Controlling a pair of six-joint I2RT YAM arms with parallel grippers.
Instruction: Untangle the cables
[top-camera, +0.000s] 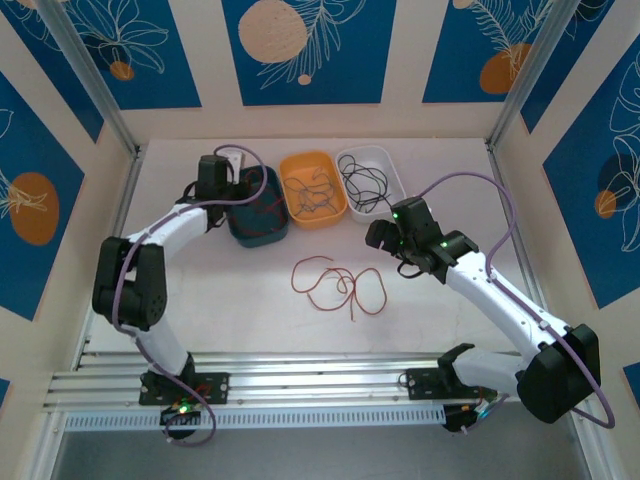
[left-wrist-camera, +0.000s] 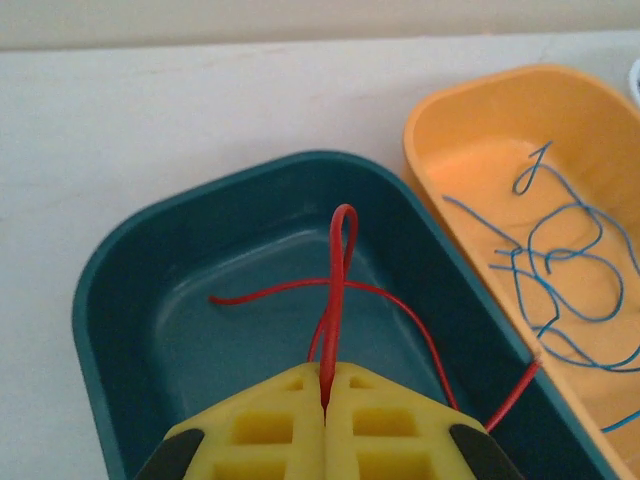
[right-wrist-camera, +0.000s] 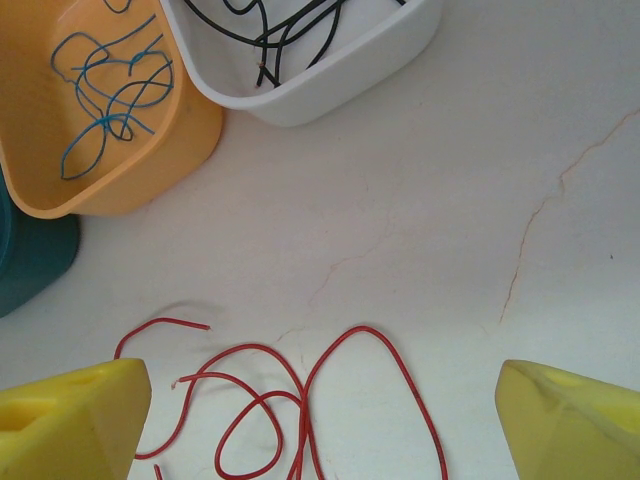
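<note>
Gripping one red cable (left-wrist-camera: 338, 270) between the shut yellow pads (left-wrist-camera: 265, 430) of the left jaws, above the teal tray (left-wrist-camera: 110, 290) by the far edge of the bench (top-camera: 250, 310), left of the middle. Sticking out past the pads as a narrow loop, long axis straight away from the jaws, with thinner strands curving off to both sides inside the tray; not possible to tell whether touching the tray floor. Hovering with the right jaws spread wide and empty, near the middle of the bench, just beside the right end of the other red cables (right-wrist-camera: 300, 400). Lying loose on the bare bench, low between the two yellow fingers (right-wrist-camera: 70, 420) in the right wrist view, stretched a little more side to side than front to back, with several loops crossing. Judged nearer to the right arm than to the left, so probably work for the right jaws: going down on a single strand away from the crossings. Along the far edge beside the teal tray: orange tray (top-camera: 308, 156) with blue cables (right-wrist-camera: 105, 95), then white tray (top-camera: 370, 150) with black cables (right-wrist-camera: 280, 30). Hard to count the red strands: cut off at the lower border of the right wrist view, very thin from above. Hidden also the clamped part of the held cable.
</note>
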